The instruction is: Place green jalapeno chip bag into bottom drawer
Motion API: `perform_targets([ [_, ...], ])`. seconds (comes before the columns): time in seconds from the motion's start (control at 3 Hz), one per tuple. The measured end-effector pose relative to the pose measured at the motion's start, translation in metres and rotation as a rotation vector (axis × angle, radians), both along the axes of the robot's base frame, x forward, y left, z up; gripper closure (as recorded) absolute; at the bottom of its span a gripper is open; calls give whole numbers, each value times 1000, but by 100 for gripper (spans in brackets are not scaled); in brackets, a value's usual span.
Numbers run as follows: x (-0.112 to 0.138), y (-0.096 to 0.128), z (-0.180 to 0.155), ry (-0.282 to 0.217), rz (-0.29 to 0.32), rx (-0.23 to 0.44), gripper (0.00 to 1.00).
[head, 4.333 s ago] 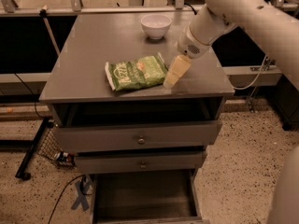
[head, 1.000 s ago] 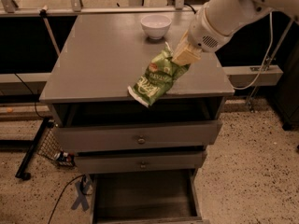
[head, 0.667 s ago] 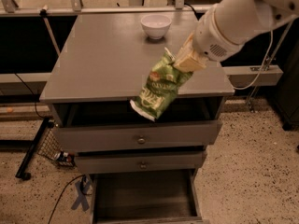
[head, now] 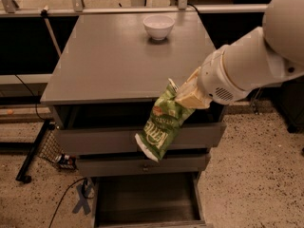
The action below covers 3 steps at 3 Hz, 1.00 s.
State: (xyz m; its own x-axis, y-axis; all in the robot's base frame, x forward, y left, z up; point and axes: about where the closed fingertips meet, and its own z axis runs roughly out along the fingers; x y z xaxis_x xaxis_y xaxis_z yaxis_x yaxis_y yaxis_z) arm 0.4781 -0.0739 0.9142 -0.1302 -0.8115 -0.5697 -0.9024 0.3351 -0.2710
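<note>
The green jalapeno chip bag (head: 163, 123) hangs by its upper end from my gripper (head: 189, 95), which is shut on it. The bag dangles in front of the cabinet's upper drawers, past the front edge of the grey tabletop (head: 128, 56). Its white crimped lower end points down and left. The bottom drawer (head: 145, 205) is pulled open below it, a wide grey tray with a dark floor. My white arm (head: 256, 61) comes in from the right.
A white bowl (head: 158, 26) stands at the back of the tabletop. The middle drawer is shut above the open one, and the top drawer is partly open. A black frame and cables (head: 45, 151) lie on the speckled floor at the left.
The bag was lifted off the tabletop, carried forward over the front edge and lowered. It now hangs in front of the drawers above the open bottom drawer.
</note>
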Motion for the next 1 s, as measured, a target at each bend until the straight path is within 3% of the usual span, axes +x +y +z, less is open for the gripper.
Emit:
perform_targets([
  [0.33, -6, -7, -54, 107, -46, 10, 100],
  [1.0, -8, -11, -67, 129, -61, 30, 100],
])
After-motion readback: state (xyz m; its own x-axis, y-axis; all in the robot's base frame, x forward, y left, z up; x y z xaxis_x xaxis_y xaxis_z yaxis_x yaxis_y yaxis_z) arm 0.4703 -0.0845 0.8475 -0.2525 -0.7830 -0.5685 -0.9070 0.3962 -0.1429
